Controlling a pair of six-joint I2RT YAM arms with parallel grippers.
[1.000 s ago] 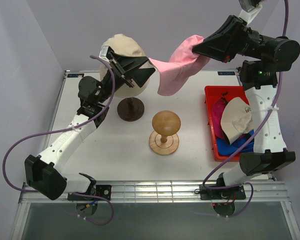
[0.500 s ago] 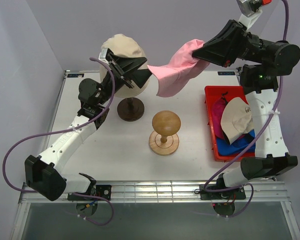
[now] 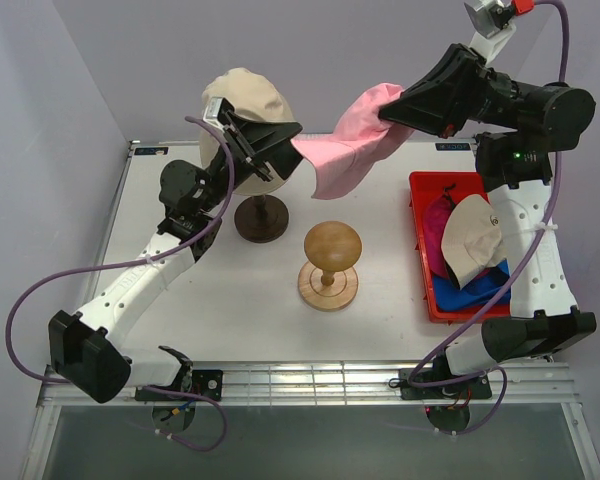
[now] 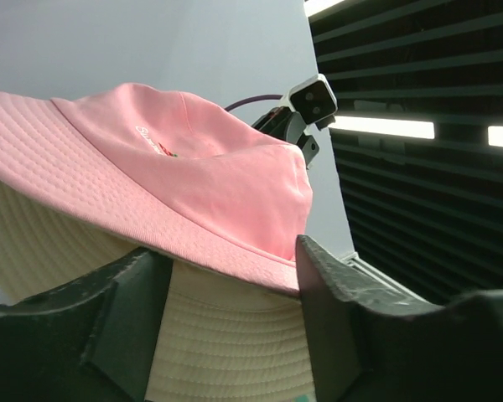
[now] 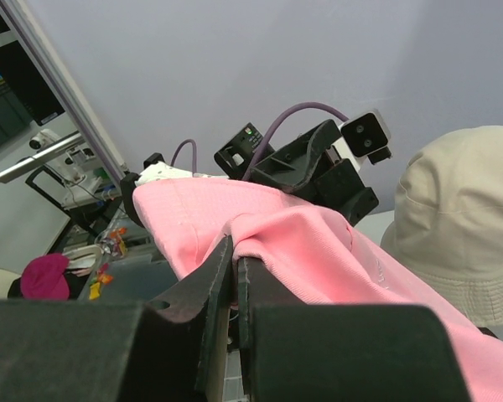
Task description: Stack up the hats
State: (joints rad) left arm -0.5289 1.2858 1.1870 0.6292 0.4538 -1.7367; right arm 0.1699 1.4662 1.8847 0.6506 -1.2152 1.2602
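My right gripper (image 3: 385,108) is shut on a fold of the light pink bucket hat (image 3: 348,140) and holds it high over the table's back. It shows the same way in the right wrist view (image 5: 237,251), pinching the pink hat (image 5: 318,243). The hat's far brim reaches my left gripper (image 3: 294,142). In the left wrist view that gripper (image 4: 226,255) has its fingers wide apart, with the pink brim (image 4: 176,167) and its cream underside lying across the gap. The beige bucket hat (image 3: 242,100) sits on the head form just behind my left gripper. A magenta cap (image 3: 438,215) and a blue cap (image 3: 480,290) lie in the red bin.
The red bin (image 3: 418,185) stands at the right and also holds a cream cap (image 3: 470,240). The head form rests on a dark brown stand (image 3: 260,218). A light wooden stand with a round top (image 3: 330,252) is at the table's middle.
My right gripper has shifted slightly left and down with the pink hat, which now stretches more level toward my left gripper. My left gripper has moved down a little at the brim.
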